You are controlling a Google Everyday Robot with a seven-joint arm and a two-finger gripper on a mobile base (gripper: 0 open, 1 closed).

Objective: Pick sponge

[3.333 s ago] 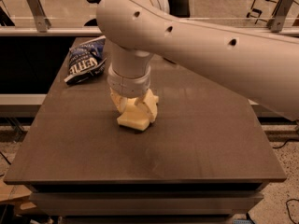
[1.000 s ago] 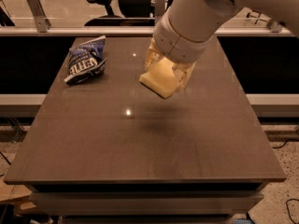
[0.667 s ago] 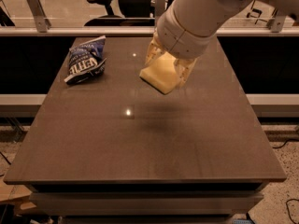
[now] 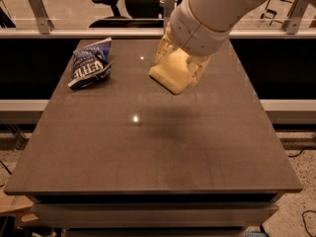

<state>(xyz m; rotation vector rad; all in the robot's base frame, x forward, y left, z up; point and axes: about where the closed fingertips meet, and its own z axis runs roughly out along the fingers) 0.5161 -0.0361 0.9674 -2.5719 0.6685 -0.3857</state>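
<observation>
Pincer (image 4: 179, 71) aloft around diagonally tilted sponge (image 4: 171, 77)

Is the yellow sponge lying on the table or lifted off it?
Lifted off. The gripper is shut on the sponge, holding it tilted above the table; a shadow lies beneath.

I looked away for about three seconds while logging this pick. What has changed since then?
The hand, which was down on the table around the sponge, has lifted it up and toward the far edge. The sponge now hangs clamped in the air above its shadow. Over the last second it barely moved. The blue chip bag stayed at the far left.
</observation>
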